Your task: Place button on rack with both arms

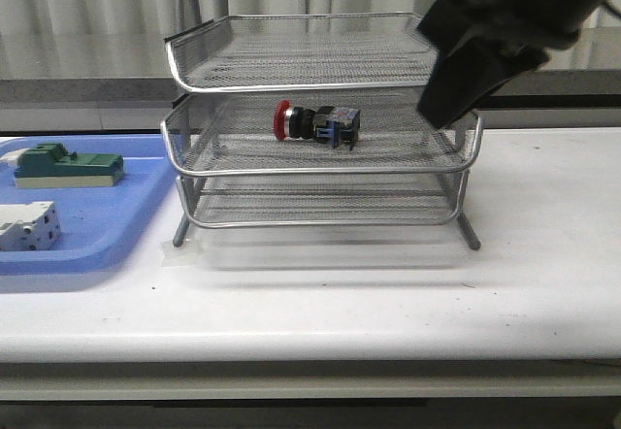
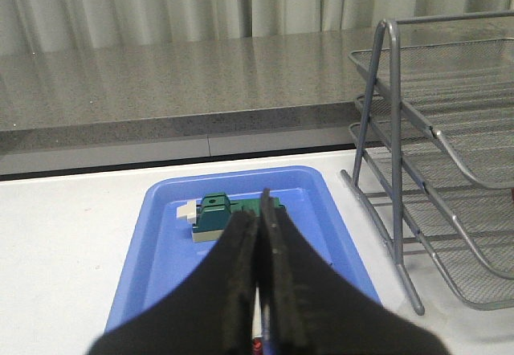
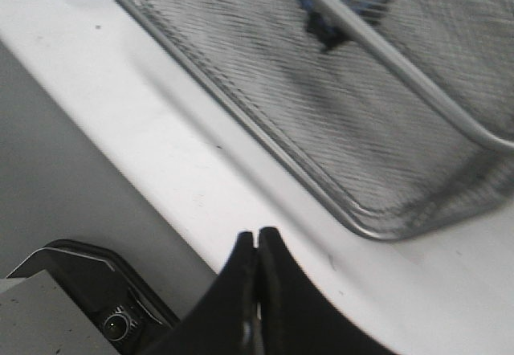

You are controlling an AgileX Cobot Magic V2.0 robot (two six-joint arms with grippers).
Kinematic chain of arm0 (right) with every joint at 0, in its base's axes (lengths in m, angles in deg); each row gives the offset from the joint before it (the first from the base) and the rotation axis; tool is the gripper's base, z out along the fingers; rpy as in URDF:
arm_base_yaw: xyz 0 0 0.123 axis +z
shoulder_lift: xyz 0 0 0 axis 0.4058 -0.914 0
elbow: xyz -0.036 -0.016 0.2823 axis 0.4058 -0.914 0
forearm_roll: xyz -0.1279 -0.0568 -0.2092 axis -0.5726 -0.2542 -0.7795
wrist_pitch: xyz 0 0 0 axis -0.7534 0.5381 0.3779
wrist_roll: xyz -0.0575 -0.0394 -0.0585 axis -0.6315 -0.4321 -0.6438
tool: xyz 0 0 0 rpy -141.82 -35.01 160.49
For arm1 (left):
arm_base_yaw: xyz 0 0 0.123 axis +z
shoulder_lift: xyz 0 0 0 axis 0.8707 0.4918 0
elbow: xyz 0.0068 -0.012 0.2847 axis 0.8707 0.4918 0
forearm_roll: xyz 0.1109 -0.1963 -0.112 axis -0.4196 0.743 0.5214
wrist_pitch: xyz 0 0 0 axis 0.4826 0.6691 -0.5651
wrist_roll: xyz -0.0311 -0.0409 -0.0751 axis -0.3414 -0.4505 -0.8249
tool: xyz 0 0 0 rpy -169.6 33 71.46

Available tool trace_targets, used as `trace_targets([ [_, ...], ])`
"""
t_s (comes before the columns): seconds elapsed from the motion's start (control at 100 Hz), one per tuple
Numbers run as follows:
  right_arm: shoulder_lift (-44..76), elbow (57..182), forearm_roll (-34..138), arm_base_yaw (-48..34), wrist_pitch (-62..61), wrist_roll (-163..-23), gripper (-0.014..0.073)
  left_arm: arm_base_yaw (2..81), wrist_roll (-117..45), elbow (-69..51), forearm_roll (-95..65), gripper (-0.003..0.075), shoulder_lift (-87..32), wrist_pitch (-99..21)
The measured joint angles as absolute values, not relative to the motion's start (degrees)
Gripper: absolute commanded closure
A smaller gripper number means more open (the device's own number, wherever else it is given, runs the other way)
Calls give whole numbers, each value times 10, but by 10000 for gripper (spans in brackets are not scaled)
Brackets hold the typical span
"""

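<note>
The red-capped, black-and-blue push-button (image 1: 315,122) lies on its side on the middle tier of the silver wire-mesh rack (image 1: 320,172), mid-surface; both black pincers, left (image 2: 259,291) and right (image 3: 257,287), are closed and empty; a passing arm nudging the extended tier could roll it off.

Button (image 1: 315,123) lies in rack's (image 1: 320,167) middle tier (tray (image 1: 146,211) left).
</note>
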State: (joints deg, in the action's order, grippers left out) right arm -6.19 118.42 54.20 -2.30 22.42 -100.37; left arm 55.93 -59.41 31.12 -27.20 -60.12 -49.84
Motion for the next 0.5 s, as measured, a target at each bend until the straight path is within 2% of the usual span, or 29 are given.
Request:
trace_targets([
  [0.21,33,1184,445,-91,264,-894,654,559,-594,311,-272,740,-601,-498],
  [0.5,180,1142,432,-190,281,-866,654,559,-594,311,-272,740,-601,-498],
])
